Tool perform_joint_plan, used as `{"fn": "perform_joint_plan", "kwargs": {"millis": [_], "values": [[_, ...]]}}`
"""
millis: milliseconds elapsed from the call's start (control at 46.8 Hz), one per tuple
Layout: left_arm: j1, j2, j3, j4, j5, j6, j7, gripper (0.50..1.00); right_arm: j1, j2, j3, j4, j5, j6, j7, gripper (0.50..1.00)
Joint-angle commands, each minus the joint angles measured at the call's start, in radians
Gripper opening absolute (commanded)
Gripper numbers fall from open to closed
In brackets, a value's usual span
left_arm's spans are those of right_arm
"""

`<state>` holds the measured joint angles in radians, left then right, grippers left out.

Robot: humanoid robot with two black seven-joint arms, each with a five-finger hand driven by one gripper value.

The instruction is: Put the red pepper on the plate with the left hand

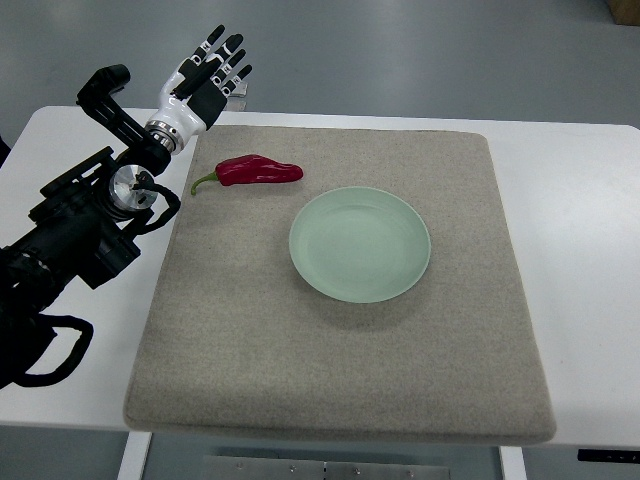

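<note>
While the left hand (208, 76) spreads empty fingers (232, 48), the red pepper (255, 171) lies nearby.

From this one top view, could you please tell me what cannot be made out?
- Right hand: nowhere in the top view.
- Left hand: its back faces away, so only the palm side shows.
- Pepper: the underside is hidden against the mat.
- Plate: the depth cannot be judged from straight above.
- Table: cut off by the picture's edges.

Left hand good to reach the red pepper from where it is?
Probably yes. The left hand is open, up beyond the mat's far-left corner, and the red pepper lies close by with nothing between them.
</note>
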<state>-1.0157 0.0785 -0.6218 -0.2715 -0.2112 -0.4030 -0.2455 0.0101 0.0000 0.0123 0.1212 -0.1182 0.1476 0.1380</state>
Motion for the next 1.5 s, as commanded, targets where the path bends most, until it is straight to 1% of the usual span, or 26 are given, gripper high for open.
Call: {"fn": "perform_joint_plan", "kwargs": {"millis": [0,1026,1303,1474], "values": [[-0.001,0.000,-0.001,-0.002,-0.002,0.003,-0.001,0.986,0.001,0.000,0.000,0.000,0.000,0.001,0.000,0.928],[-0.007,0.001,-0.001,-0.005,-0.002,0.007,-0.001,0.988,-0.001,0.000,0.000,0.000,0.000,0.000,0.000,0.928],[-0.017,0.003,0.002,0.002,0.001,0.035,-0.001,0.988,0.001,0.000,0.000,0.000,0.000,0.001,0.000,0.928],[-0.018,0.001,0.002,0.002,0.007,0.036,-0.001,0.988,0.001,0.000,0.000,0.000,0.000,0.000,0.000,0.928]]}}
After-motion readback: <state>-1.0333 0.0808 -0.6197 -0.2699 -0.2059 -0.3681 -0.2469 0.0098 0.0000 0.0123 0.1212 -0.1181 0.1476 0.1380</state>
